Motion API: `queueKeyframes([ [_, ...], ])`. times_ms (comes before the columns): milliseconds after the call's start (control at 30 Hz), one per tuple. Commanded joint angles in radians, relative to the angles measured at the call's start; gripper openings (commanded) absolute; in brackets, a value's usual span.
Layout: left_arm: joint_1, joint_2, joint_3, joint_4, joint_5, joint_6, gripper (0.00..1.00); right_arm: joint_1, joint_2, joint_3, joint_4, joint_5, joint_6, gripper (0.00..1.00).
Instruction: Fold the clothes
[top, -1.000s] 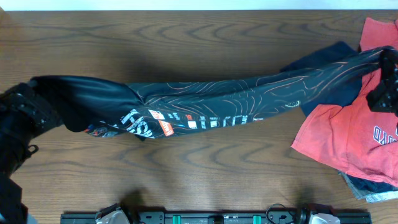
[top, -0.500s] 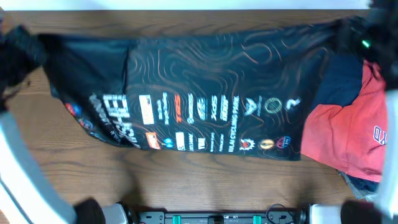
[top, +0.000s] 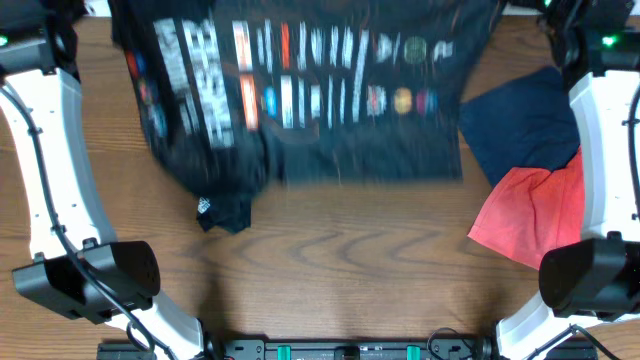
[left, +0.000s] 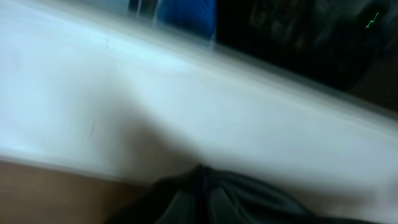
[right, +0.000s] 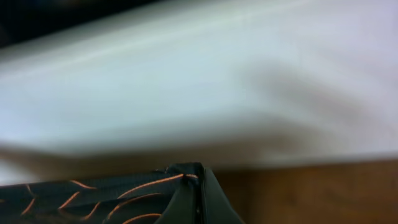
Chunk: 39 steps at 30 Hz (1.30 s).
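The black jersey (top: 320, 110) with orange contour lines and white, orange and blue logos hangs spread wide over the far half of the table, blurred by motion. A dark part of it (top: 225, 205) droops onto the wood at the lower left. My left gripper (top: 92, 14) holds the jersey's far left corner and my right gripper (top: 522, 12) its far right corner, both at the table's far edge. In the left wrist view black cloth (left: 205, 199) bunches between the jaws (left: 200, 186). In the right wrist view the patterned corner (right: 124, 193) is pinched in the jaws (right: 199, 186).
A plain navy-blue garment (top: 520, 125) and a red tee (top: 535, 215) lie at the right, just beside the jersey's right edge. A white wall runs behind the table's far edge. Both arm bases stand at the near corners.
Both arms have swung from mid-table to the far edge, carrying the jersey. It went from a bunched, stretched band to an open, spread sheet and uncovered the navy garment.
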Motion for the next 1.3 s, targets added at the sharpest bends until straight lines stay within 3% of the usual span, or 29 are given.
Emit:
queueKeyframes([
  [0, 0.032, -0.046, 0.133, 0.082, 0.005, -0.129, 0.06, -0.012, -0.044, 0.144, 0.007, 0.042, 0.066, 0.01],
  [133, 0.071, -0.046, 0.269, 0.056, 0.043, -0.128, 0.06, -0.016, -0.044, 0.275, -0.131, 0.13, 0.029, 0.01],
  [267, 0.124, -0.047, 0.311, -0.072, 0.211, -0.127, 0.06, -0.016, -0.044, 0.307, -0.325, 0.188, -0.02, 0.01],
  [367, 0.152, -0.046, 0.31, -0.331, 0.31, -0.067, 0.06, -0.016, -0.041, 0.298, -0.518, 0.216, -0.057, 0.01],
  [533, 0.15, -0.039, 0.299, -0.888, 0.301, 0.204, 0.06, -0.015, -0.041, 0.239, -0.758, 0.244, -0.059, 0.01],
  [600, 0.145, -0.037, 0.275, -1.075, 0.244, 0.271, 0.06, -0.011, -0.041, 0.204, -0.859, 0.243, -0.059, 0.01],
  [733, 0.137, -0.038, 0.18, -1.273, 0.075, 0.308, 0.06, -0.003, -0.041, 0.132, -1.006, 0.239, -0.058, 0.01],
  [933, 0.127, -0.052, -0.068, -1.292, 0.019, 0.317, 0.06, 0.002, -0.043, -0.064, -1.115, 0.165, -0.062, 0.01],
  [1133, 0.122, -0.098, -0.354, -1.265, 0.016, 0.351, 0.06, 0.002, -0.067, -0.315, -1.083, 0.082, -0.062, 0.01],
  [1267, 0.124, -0.191, -0.568, -1.192, -0.06, 0.287, 0.06, 0.004, -0.106, -0.499, -1.007, 0.053, -0.06, 0.01],
])
